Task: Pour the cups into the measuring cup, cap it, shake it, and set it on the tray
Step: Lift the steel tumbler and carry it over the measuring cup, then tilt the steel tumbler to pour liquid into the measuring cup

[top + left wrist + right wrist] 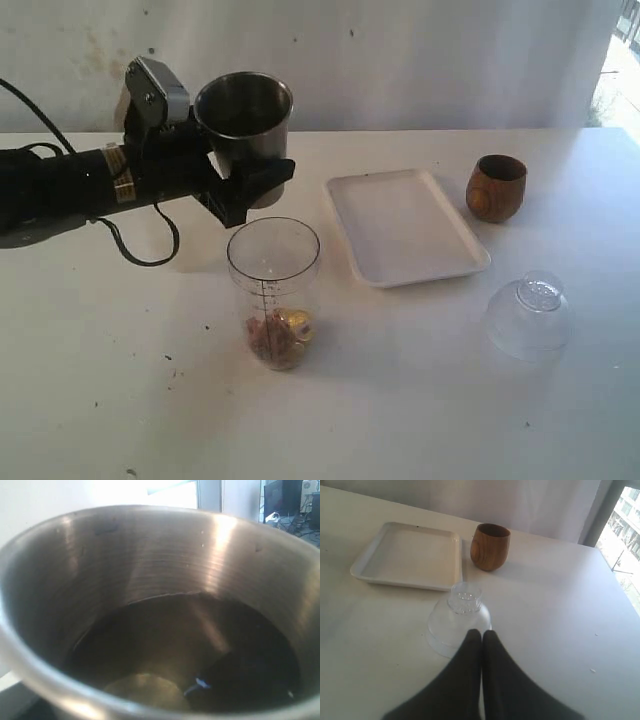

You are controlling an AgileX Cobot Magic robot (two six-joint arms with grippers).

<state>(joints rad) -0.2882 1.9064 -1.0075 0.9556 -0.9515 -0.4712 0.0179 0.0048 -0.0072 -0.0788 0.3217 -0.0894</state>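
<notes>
The left arm (60, 185) reaches in horizontally from the left edge of the exterior view, above the tabletop (120, 400), with its wrist camera housing uppermost. The left pincer (250, 182) is clamped on the lower wall of the steel tumbler (243, 120), which it holds in the air, mouth up and roughly upright. The left wrist view looks straight into the tumbler's mouth, showing its brushed wall and dark bottom.

The measuring cup (273, 290) stands on the tabletop below the tumbler and a little nearer the camera. It is uncapped, its scale faces the viewer, and pinkish and yellow pieces (282, 333) lie at its bottom.

To its right lies the white tray (405, 225), flat on the tabletop with nothing on it. The wooden cup (496, 187) stands upright just beyond the tray's far right corner, apart from the rim. Nearer the camera, the clear domed lid (529, 315) rests rim down.

In the right wrist view the right pincer (481, 635) has its two dark fingers pressed together. Its tips point at the lid's near edge, but do not touch it.
</notes>
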